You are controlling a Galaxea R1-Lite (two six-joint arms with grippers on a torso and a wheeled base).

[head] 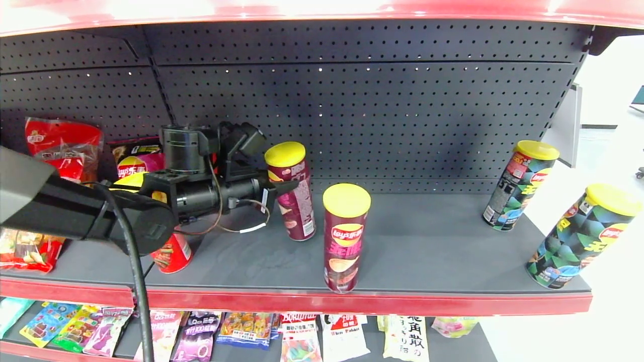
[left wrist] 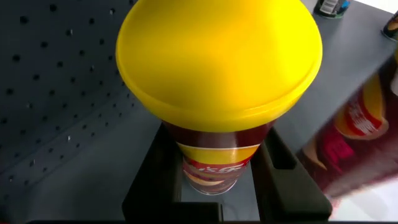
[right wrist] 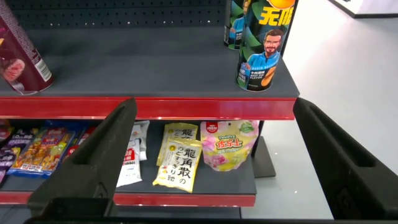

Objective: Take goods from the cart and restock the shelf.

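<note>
While left gripper [head: 283, 191] clamps maroon can [head: 301, 213], right gripper [right wrist: 214, 107] gapes; second can [head: 346, 236] at shelf [head: 453, 303] front edge.

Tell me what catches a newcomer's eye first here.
The left gripper clamps a yellow-lidded maroon can standing at the back left of the shelf. A twin can stands alone near the front edge, mid-shelf. Two dark green cans stand at the right end.
</note>
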